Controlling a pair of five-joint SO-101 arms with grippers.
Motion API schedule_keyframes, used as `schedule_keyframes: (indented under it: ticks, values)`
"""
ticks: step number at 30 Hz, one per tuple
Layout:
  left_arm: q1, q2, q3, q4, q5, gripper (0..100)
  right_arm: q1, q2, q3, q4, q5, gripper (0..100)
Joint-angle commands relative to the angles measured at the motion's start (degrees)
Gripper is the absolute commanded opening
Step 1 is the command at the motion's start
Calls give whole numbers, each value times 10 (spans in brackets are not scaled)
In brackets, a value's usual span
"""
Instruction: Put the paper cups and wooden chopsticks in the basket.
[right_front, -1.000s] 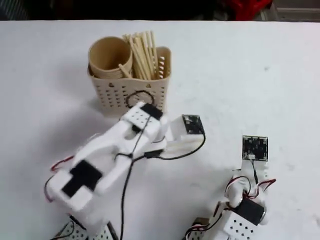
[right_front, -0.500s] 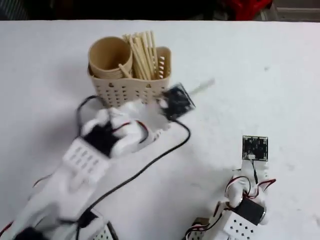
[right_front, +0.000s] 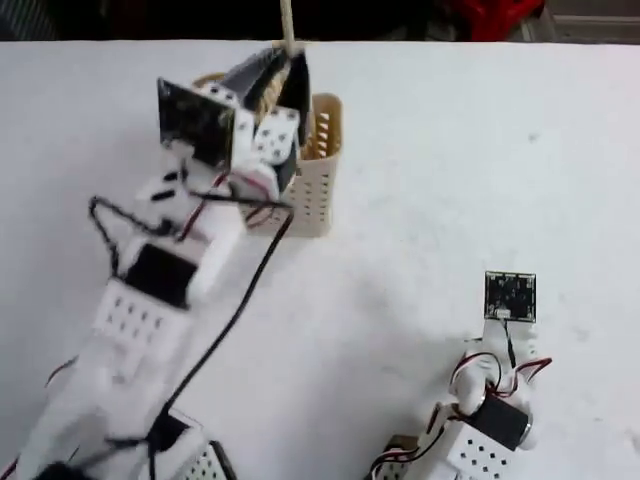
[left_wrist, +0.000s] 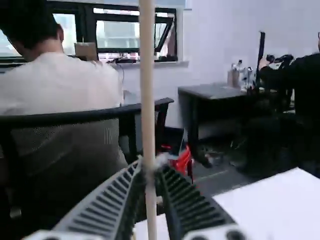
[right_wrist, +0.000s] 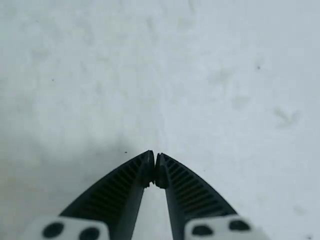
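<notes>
My left gripper is raised over the cream perforated basket at the back of the table, shut on a wooden chopstick that stands upright. In the left wrist view the chopstick rises straight up from between the shut fingers. More chopsticks lean inside the basket; the arm hides the paper cups. My right gripper rests shut and holds nothing over bare white table at the front right.
The white table stretches open to the right of the basket and in the middle. A black cable trails from the left arm. The table's far edge runs just behind the basket.
The left arm swung up from the table in front of the basket to above it, carrying a chopstick that now points upright. The right arm kept still.
</notes>
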Motion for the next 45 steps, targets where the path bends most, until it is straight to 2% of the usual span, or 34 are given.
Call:
schedule_keyframes:
  ticks: [1, 7, 13, 26, 28, 33, 39, 42, 45]
  values:
    - [-20, 109, -71, -60, 15, 27, -4, -6, 5, 4, 6, 18]
    - [-44, 184, -94, -57, 75, 34, -4, -8, 5, 4, 6, 18]
    - [-48, 184, -99, 13, 138, 120, -4, -8, 5, 4, 6, 18]
    - [-48, 181, -94, 18, 140, 128, -4, -8, 5, 4, 6, 18]
    - [-48, 168, -93, 39, 140, 128, -4, -8, 5, 4, 6, 18]
    - [-44, 95, -93, 140, 139, 128, -4, -9, 5, 4, 6, 18]
    - [-48, -44, -51, 329, 139, 129, -4, -7, 5, 4, 6, 18]
    - [-50, -127, 46, 360, 139, 131, -4, -7, 5, 4, 6, 18]
    - [-74, -219, 165, 340, 139, 131, -4, -7, 5, 4, 6, 18]
